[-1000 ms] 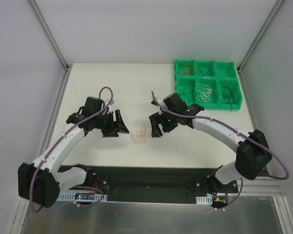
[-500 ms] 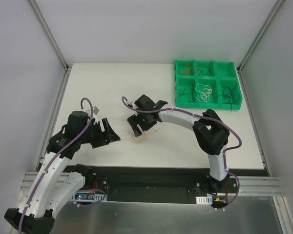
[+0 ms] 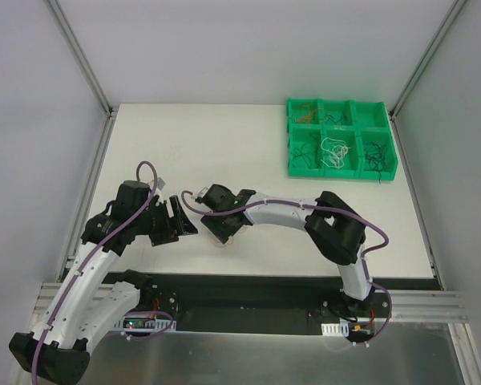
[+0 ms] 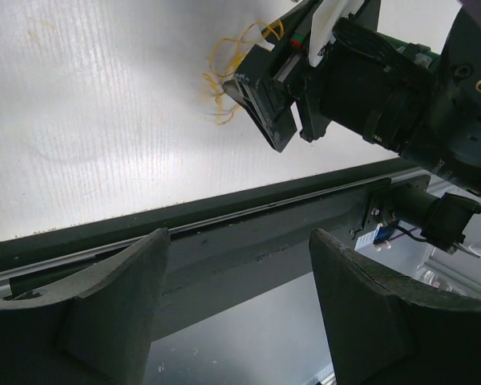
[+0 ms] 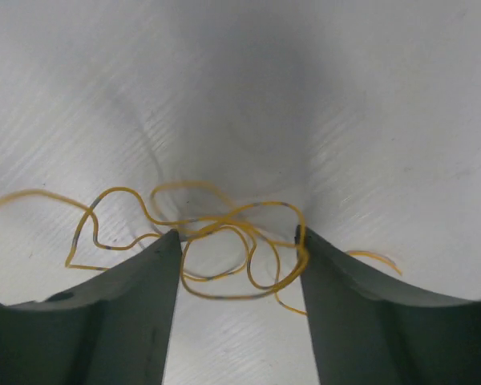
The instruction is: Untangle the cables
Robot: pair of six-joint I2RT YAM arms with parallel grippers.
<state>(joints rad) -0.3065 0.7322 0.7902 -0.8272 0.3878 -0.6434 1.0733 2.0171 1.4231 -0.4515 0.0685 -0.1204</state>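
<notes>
Orange cables [image 5: 240,241] in a loose curly tangle, dead centre in the right wrist view, lying on the white worktop [image 3: 184,152] near its front edge, a little left of the middle. And the right claw [image 5: 236,237] is spread wide over them, one dark finger [image 5: 120,313] on each side, the knot sitting in the gap. A long strand trails out past the left finger, a short one past the right. Nothing gripped yet. Whether the tips touch the worktop, I can't tell.

Look at the right arm from above: base at the near right, elbow bent above it, then the pale forearm reaching a long way leftwards, low across the worktop, wrist tipped down onto the tangle.

Left arm now: up from the near left corner, bent at the elbow, pointing its left claw [image 3: 180,218] to the right, towards the other one. Just beside it, not touching. In the left wrist view its two fingers stand well apart with nothing between them, and the right claw shows beyond, over the orange strands.

Over at the far right sits the green tray [image 3: 345,176], well apart from all this, with white cables [image 3: 333,151] in one compartment and black cables [image 3: 374,152] in the one to its right
</notes>
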